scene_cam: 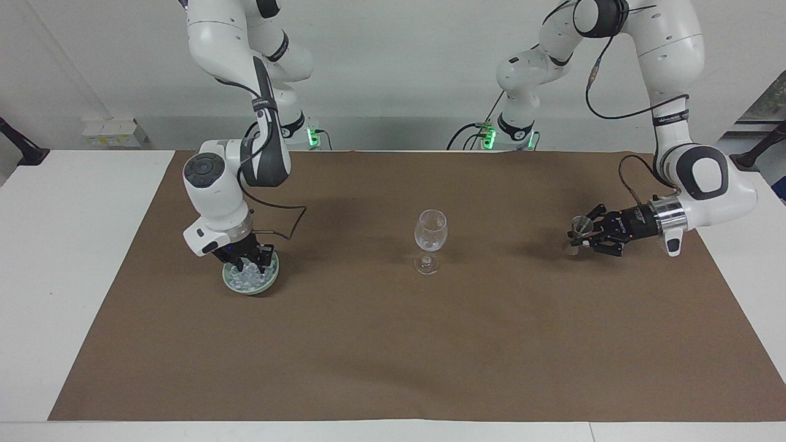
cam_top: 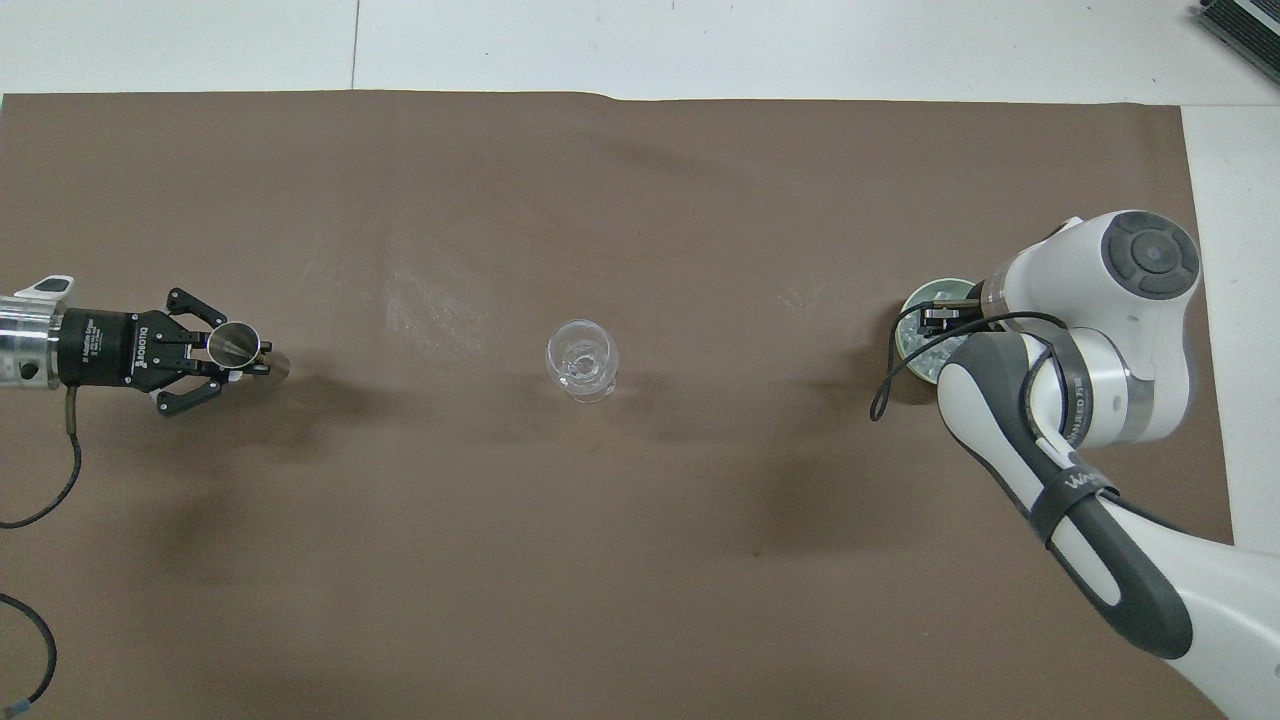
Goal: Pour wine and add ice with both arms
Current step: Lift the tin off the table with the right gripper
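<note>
Over the ice dish, right tool grip unclear, left tool clenched on jigger.

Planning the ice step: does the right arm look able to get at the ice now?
Probably yes: the right gripper is already down among the ice in the green dish, nothing blocking.
</note>
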Robot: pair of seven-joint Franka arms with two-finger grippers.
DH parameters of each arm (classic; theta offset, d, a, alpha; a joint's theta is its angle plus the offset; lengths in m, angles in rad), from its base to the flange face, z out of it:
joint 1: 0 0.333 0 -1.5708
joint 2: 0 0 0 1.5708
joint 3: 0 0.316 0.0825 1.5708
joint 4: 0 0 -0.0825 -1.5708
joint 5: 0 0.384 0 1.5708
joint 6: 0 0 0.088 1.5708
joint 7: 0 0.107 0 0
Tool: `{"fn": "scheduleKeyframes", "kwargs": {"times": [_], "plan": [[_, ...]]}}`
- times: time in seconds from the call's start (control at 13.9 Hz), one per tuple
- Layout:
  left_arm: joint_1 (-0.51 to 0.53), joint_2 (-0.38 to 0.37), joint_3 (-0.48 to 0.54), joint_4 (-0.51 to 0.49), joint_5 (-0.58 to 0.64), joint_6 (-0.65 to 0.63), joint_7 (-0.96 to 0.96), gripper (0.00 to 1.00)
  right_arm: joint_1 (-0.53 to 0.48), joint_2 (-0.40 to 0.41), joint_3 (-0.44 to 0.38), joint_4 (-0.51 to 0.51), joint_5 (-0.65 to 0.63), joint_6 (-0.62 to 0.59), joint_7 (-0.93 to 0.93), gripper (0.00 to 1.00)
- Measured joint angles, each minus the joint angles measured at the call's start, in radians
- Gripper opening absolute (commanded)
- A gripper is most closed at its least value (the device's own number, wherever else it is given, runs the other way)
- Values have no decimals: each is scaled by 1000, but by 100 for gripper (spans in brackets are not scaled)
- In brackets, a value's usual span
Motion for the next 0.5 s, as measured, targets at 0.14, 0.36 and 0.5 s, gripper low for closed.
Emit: {"fn": "scheduleKeyframes", "kwargs": {"times": [0.14,0.36,0.5], "plan": [[0,7,1,-10,-10,2,23,0,0,0,0,0,0,-1,-15,0],[2,15,15,-31,-13,4,83,0,0,0,0,0,0,-1,-15,0],[7,20,24,-45,-13,4,112,0,0,-2,0,0,0,-1,-15,0]]}}
